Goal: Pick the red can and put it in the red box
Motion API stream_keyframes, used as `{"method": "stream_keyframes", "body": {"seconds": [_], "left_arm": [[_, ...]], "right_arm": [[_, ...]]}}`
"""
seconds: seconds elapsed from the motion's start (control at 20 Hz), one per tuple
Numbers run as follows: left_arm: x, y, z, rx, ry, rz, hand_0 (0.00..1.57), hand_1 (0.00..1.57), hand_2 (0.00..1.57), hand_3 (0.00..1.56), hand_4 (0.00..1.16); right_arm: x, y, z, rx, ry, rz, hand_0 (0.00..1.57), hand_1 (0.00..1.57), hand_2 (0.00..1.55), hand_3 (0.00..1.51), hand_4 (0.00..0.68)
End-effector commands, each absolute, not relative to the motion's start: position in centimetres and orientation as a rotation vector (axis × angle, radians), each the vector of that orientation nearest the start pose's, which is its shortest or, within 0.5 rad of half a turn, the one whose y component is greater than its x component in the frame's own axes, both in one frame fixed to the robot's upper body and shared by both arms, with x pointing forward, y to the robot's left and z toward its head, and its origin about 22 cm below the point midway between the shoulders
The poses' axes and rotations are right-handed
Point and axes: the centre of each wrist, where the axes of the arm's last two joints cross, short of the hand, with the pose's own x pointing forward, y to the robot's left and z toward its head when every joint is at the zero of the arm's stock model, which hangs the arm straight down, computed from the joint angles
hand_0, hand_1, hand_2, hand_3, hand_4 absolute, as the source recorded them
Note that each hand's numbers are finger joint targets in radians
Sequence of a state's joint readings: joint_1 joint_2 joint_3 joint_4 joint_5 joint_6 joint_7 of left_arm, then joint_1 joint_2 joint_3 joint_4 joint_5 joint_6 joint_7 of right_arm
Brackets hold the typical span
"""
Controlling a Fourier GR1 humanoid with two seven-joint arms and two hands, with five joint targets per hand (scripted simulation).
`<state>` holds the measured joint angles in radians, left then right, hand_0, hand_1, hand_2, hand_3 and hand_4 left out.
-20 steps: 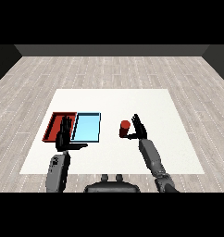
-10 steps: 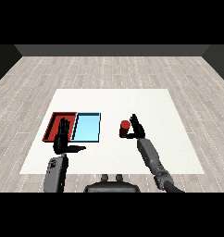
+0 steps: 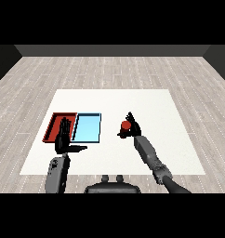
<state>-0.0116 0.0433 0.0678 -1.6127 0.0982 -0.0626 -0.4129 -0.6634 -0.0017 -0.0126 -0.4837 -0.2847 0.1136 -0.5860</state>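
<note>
The red can (image 3: 126, 127) stands upright on the white table (image 3: 147, 104), right of the trays. My right hand (image 3: 133, 128) is right beside it, fingers up behind the can and thumb reaching under its left side, not closed round it. The red tray (image 3: 56, 125) lies at the left with the light blue tray (image 3: 87, 128) touching its right side. My left hand (image 3: 64, 138) hovers open at the red tray's near edge, fingers straight and pointing away, thumb out to the right.
Both trays hold nothing. Bare white table stretches between the blue tray and the can, and beyond them to the far edge. Grey wooden floor (image 3: 114, 69) surrounds the table.
My right hand has moved left, right up to the can. My left hand has barely moved by the red tray.
</note>
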Motion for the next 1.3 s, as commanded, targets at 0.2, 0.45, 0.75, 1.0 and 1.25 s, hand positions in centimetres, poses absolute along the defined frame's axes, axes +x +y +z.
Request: {"method": "stream_keyframes", "body": {"seconds": [0.2, 0.45, 0.75, 1.0, 1.25], "left_arm": [[25.6, 24.3, 1.3, -0.034, -2.037, 0.051, 0.00, 0.00, 0.00, 0.00, 0.00], [25.2, 23.9, 1.7, -0.041, -2.040, 0.057, 0.00, 0.00, 0.00, 0.00, 0.00], [24.6, 25.3, 1.2, -0.022, -2.041, 0.051, 0.00, 0.00, 0.00, 0.00, 0.00], [24.6, 24.4, 2.2, -0.023, -2.037, 0.072, 0.00, 0.00, 0.00, 0.00, 0.00], [25.1, 23.8, 0.3, -0.031, -2.044, 0.035, 0.00, 0.00, 0.00, 0.00, 0.00]], "right_arm": [[35.7, -14.6, -7.0, 0.373, -1.621, 0.008, 0.00, 0.00, 0.00, 0.00, 0.000], [37.5, -15.4, -5.6, 0.305, -1.614, 0.010, 0.00, 0.00, 0.00, 0.00, 0.000], [37.0, -14.1, -6.5, 0.151, -1.576, -0.021, 1.26, 1.26, 1.32, 1.28, 0.269], [35.3, -14.6, -8.4, 0.072, -1.596, -0.014, 1.49, 1.49, 1.46, 1.42, 0.611], [37.1, -13.4, -6.0, 0.060, -1.606, 0.009, 1.45, 1.45, 1.44, 1.40, 0.594]]}}
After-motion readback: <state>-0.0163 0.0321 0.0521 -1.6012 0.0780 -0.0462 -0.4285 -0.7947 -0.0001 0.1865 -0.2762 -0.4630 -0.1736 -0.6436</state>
